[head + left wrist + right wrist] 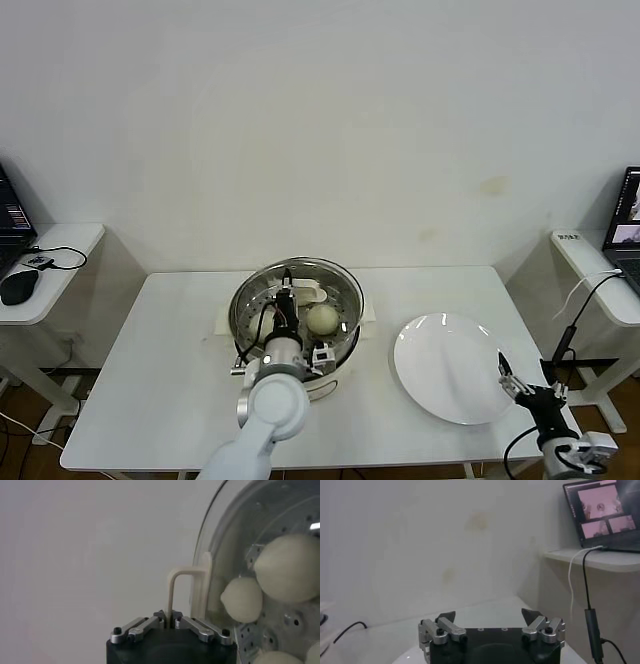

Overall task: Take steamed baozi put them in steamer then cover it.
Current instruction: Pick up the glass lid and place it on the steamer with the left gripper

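Observation:
The steamer [340, 352] stands at the table's middle on its cream-white base. The clear glass cover [335, 280] lies over its basket; I cannot tell whether its rim rests on it. My left gripper [286, 300] reaches over the steamer and is shut on the cover's cream handle [173, 587]. In the left wrist view the left gripper [170, 616] pinches the handle's thin bar, and through the cover [225, 540] I see steamed baozi [292, 567] on the perforated floor. Two baozi [322, 319] show in the head view. My right gripper [505, 377] waits open beside the plate; the right wrist view shows this gripper [489, 615] holding nothing.
A flat white plate [450, 368] with nothing on it lies right of the steamer. Side desks flank the table: one on the left with a mouse [18, 285] and cable, one on the right with a laptop [600, 512] and cables.

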Robot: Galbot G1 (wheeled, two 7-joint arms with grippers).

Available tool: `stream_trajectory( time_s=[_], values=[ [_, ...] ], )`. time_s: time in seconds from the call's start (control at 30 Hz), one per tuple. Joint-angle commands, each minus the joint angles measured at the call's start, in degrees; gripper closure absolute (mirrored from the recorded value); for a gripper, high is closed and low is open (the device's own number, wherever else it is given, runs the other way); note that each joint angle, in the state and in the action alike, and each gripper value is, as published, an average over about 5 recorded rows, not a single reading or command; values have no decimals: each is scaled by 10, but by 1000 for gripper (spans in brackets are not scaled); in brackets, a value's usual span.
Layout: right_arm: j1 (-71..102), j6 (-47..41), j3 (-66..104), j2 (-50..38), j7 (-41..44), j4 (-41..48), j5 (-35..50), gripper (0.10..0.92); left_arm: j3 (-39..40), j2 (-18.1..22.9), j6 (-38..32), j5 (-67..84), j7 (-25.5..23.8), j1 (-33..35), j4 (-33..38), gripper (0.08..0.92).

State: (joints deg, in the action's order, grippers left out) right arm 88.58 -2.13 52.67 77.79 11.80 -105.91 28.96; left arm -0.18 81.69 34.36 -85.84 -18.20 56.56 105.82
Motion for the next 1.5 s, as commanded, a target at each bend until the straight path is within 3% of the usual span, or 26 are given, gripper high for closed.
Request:
stream_trajectory(
  time_s=[0.03, 1.17, 1.27, 1.5],
  values=[
    [1, 0, 2, -1, 0, -2, 1, 203, 1, 2, 1, -17, 1, 0, -7, 853],
    [5, 5, 6, 2, 2, 1, -1, 203, -19, 13, -11, 8, 21, 16, -14, 850],
    [4, 4, 6, 3, 2, 2, -2, 203, -19, 12, -12, 16, 24, 18, -9, 808],
    [3, 5, 6, 4, 2, 4, -2, 203, -22, 3, -12, 21, 23, 28, 18, 606]
  ],
)
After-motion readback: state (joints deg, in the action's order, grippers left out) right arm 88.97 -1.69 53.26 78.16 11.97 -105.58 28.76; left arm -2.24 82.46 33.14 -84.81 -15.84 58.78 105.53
